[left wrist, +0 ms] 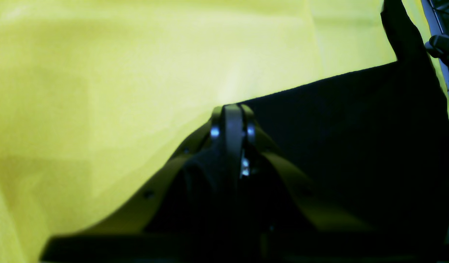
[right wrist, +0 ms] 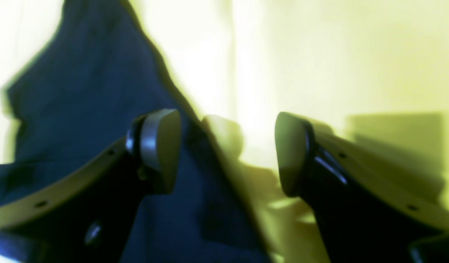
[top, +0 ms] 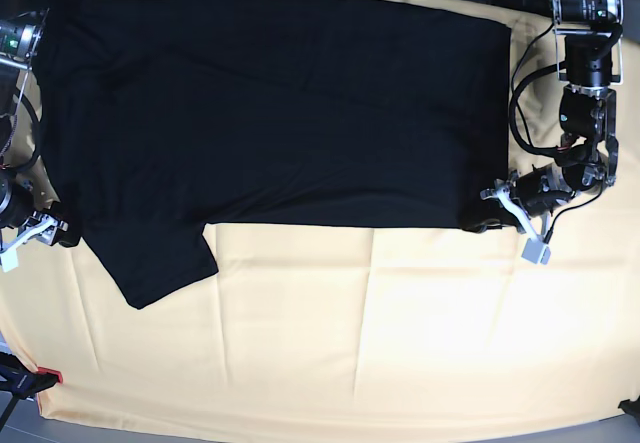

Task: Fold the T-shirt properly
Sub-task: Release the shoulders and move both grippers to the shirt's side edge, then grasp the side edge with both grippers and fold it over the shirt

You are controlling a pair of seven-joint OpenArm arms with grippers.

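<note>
Left wrist: the left gripper (left wrist: pixel 231 113) is closed on the T-shirt (left wrist: pixel 356 138) edge, over yellow cloth (left wrist: pixel 100 91).

Right wrist: the right gripper (right wrist: pixel 228 149) gapes wide, one finger (right wrist: pixel 160 146) above the shirt.

Base: the shirt lies flat across the table's far half.

T-shirt (top: pixel 270 103) plain black; table cloth (top: pixel 400 333) pale yellow.

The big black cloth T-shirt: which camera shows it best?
The base view: the black cloth T-shirt lies spread whole on the yellow cloth-covered table, one sleeve visible. The left wrist view shows only a corner of it; the right wrist view shows a blurred sleeve.
</note>
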